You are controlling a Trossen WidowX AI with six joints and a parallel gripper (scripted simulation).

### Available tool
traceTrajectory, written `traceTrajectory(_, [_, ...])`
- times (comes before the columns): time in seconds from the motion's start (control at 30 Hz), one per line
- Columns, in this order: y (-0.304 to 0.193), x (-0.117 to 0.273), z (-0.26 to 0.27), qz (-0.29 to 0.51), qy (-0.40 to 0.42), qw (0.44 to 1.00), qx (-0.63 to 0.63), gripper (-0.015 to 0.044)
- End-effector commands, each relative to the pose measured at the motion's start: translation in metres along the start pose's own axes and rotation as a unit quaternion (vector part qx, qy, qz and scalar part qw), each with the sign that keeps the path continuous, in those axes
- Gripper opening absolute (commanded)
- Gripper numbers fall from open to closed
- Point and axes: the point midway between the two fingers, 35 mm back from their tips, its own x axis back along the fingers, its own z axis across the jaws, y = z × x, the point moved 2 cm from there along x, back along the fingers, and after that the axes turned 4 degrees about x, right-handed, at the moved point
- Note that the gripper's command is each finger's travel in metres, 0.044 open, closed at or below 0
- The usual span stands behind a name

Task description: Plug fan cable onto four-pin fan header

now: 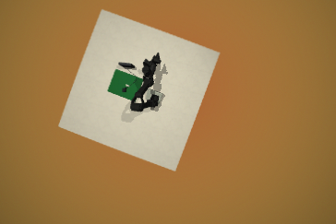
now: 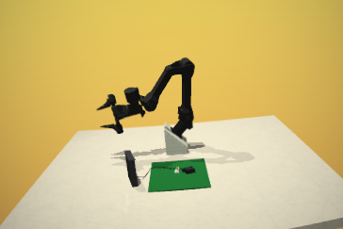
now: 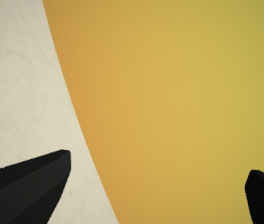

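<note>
The green board (image 1: 118, 78) (image 2: 162, 182) lies flat on the table. A small pale piece (image 1: 127, 86) (image 2: 177, 171), which looks like the fan header, stands on it. A black block (image 1: 124, 89) (image 2: 188, 170) is right beside the pale piece; it may be the plug. A thin dark cable (image 2: 160, 168) runs from the black fan (image 1: 126, 65) (image 2: 131, 169) over the board to these two pieces. Whether the plug is seated on the pins is too small to tell. My gripper (image 1: 158, 57) (image 2: 99, 118) (image 3: 162, 172) is open and empty, raised well off the board and touching nothing.
The fan stands upright just off the board's edge. The arm's pale base (image 2: 176, 143) stands on the white table (image 1: 92, 112) (image 2: 254, 142) (image 3: 22, 90), behind the board in the exterior view. The wrist view shows only table, its edge and the orange-yellow background beyond the fingers.
</note>
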Motion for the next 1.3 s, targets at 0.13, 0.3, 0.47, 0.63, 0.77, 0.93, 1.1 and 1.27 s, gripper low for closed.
traceTrajectory(0.13, [0.001, 0.000, 0.001, -0.001, 0.002, 1.000, -0.001, 0.0414])
traceTrajectory(0.3, [0.029, 0.000, 0.024, -0.014, 0.082, 0.995, -0.045, 0.0282])
traceTrajectory(0.47, [0.070, 0.017, 0.080, 0.004, 0.240, 0.966, -0.098, 0.0210])
traceTrajectory(0.63, [0.098, 0.052, 0.127, 0.070, 0.368, 0.916, -0.145, 0.0210])
traceTrajectory(0.77, [0.110, 0.079, 0.152, 0.126, 0.428, 0.879, -0.168, 0.0210])
traceTrajectory(0.93, [0.129, 0.116, 0.175, 0.203, 0.482, 0.829, -0.195, 0.0210])
traceTrajectory(1.1, [0.148, 0.157, 0.192, 0.287, 0.512, 0.779, -0.220, 0.0210])
traceTrajectory(1.27, [0.166, 0.204, 0.206, 0.374, 0.526, 0.725, -0.241, 0.0210])
